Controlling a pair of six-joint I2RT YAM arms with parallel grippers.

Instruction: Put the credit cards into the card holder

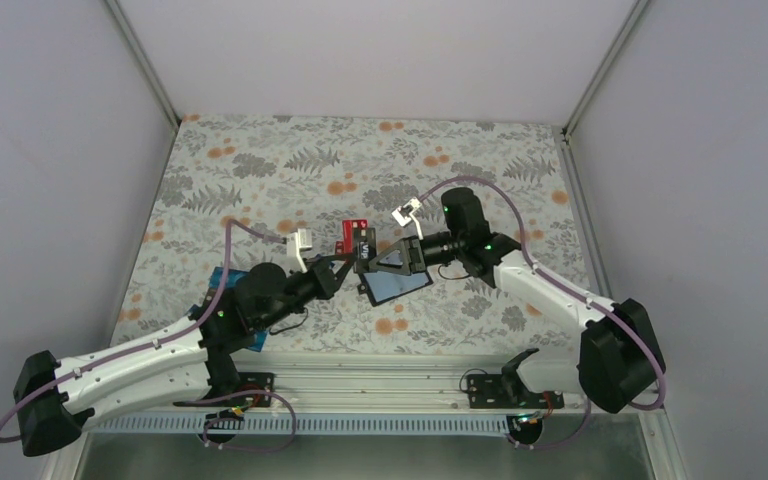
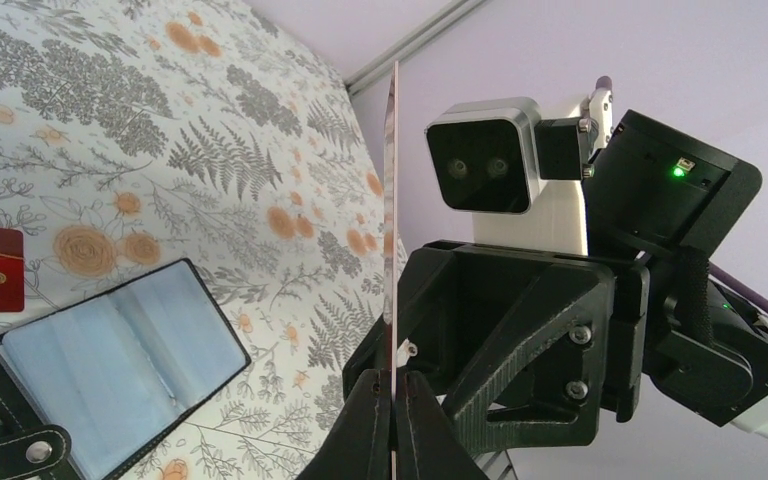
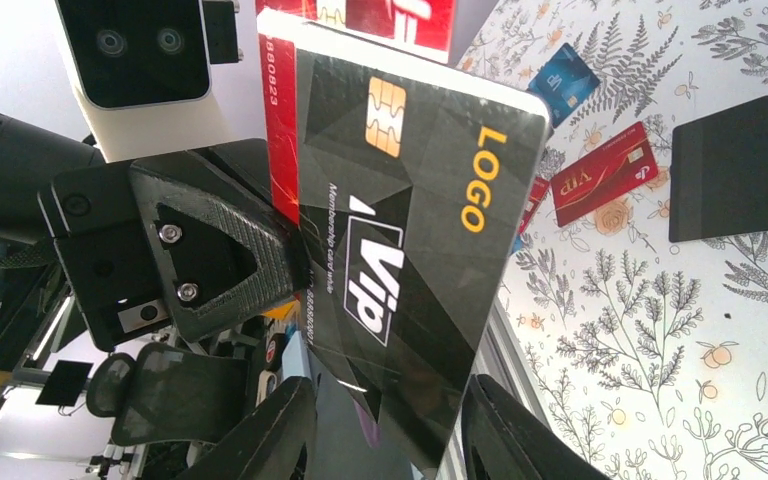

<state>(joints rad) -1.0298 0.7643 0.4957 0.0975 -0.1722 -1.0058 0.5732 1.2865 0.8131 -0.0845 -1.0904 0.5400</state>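
Grey floral cloth table has the black folding card holder with grey-blue sleeves lying open, lower left of the left wrist view, pockets apparently empty. Left gripper pinches a black plastic VIP card aloft at centre frame; right gripper brackets its lower end, jaws apart, no grip seen. A red card, a flat black card and a blue card lie loose upper right of the right wrist view: barely started.

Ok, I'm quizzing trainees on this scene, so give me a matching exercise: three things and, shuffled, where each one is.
1. black LOGO card
2. wallet
3. red VIP card

A. spread open on the tablecloth
B. lying beside a plain black card
C. pinched in the left pincer

Pairs: 1-C, 2-A, 3-B
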